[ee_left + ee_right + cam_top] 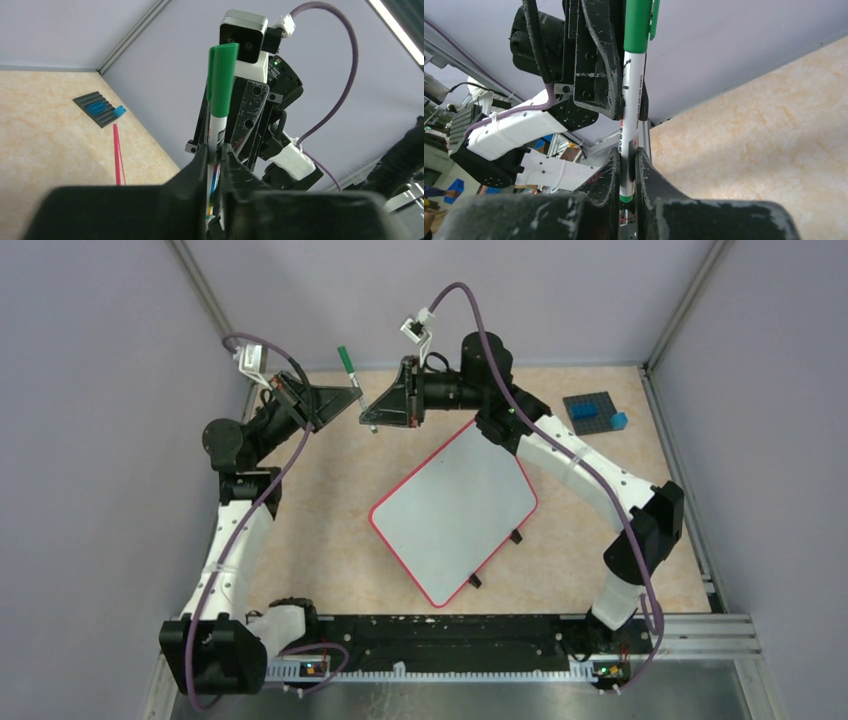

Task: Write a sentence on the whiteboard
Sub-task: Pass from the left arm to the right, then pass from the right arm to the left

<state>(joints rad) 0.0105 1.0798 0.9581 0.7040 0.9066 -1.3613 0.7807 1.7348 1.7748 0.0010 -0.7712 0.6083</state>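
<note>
**Both grippers at one pen, board waiting below**

The right gripper (626,172) has its fingers pressed together on the lower barrel of a green marker (630,95), right at its tail end. The left gripper (215,156) is opening around the same barrel higher up, just under the green cap (222,75), which is on (so nothing can be written yet). The pen stands roughly upright in the air between the two wrists, over the far side of the table (330,540).

The whiteboard (455,515) lies nearer the arm bases, flat at mid-table and turned at an angle. Its face looks blank and neither arm touches it. A dark studded plate (590,408) with blue bricks (618,420) sits well apart at the far right.

The board is probably light and stiff, with a glossy, slippery face. On its small clip feet it may skid or rock under pen pressure. If it needs steadying, the red frame edge is the place to hold, not the writing surface.
</note>
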